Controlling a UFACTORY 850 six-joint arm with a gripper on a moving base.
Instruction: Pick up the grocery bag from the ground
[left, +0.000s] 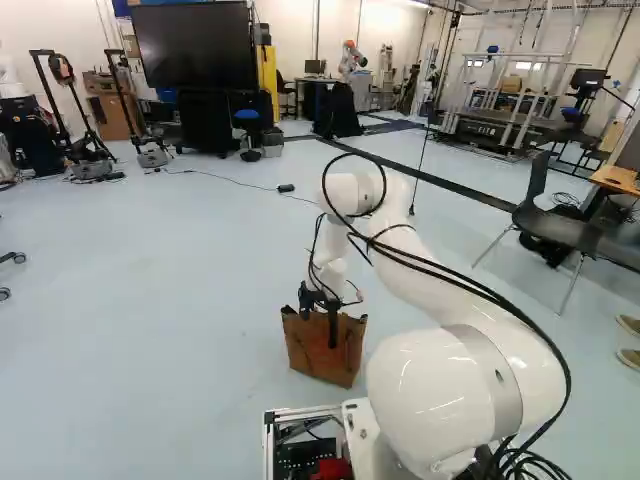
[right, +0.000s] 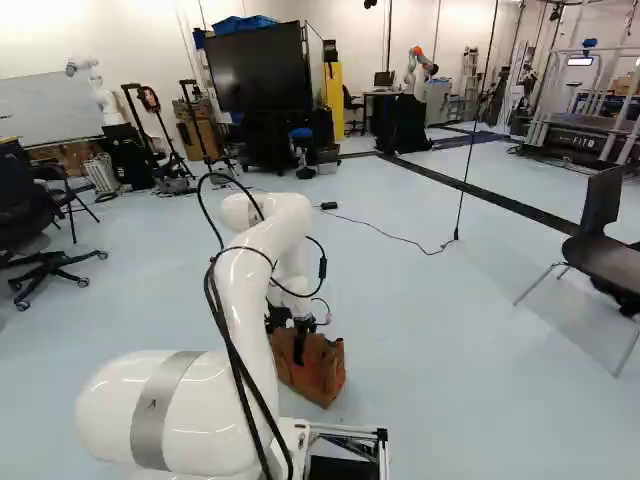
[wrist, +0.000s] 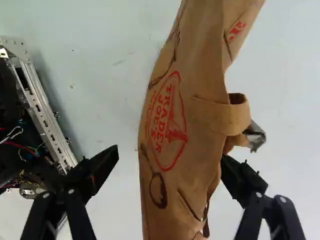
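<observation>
2 black fingers (wrist: 240, 179) of the gripper (left: 319, 332) stand spread, with the brown grocery bag (left: 312, 362) between them; 1 is right by its side (whether it touches, I cannot tell), the other apart from it. The bag stands on the floor (left: 150, 300), low in the middle of both base views.

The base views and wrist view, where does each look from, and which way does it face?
Left base view: behind-left of the arm, facing ahead, slightly down; arm right of middle.
Right base view: behind-right, same facing; arm left of middle.
Wrist view: on the wrist, looking down past the jaws; base frame shows.
All three share the paper bag.
</observation>
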